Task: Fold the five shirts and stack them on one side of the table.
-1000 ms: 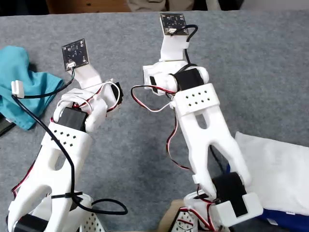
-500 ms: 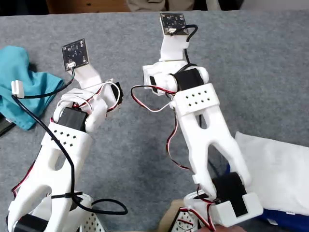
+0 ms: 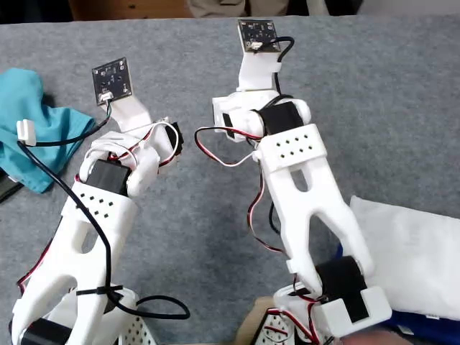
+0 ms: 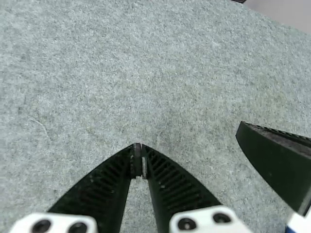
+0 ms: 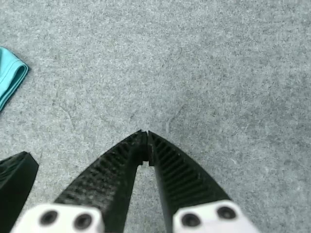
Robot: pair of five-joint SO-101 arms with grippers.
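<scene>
Grey felt table cover (image 3: 402,93) is stretching across the whole work surface, edge to edge. Up close its nap is showing fine and mottled, with a few faint creases and scuff lines running through it. Light brown wooden furniture (image 3: 129,8) is showing as a strip along the far edge, beyond the felt. A dark flat object (image 3: 3,188) is poking in at the left edge of the high view, lying on the felt; too little is showing to name it. A tan cardboard-like piece (image 3: 250,325) is sitting at the near edge, mostly hidden.
</scene>
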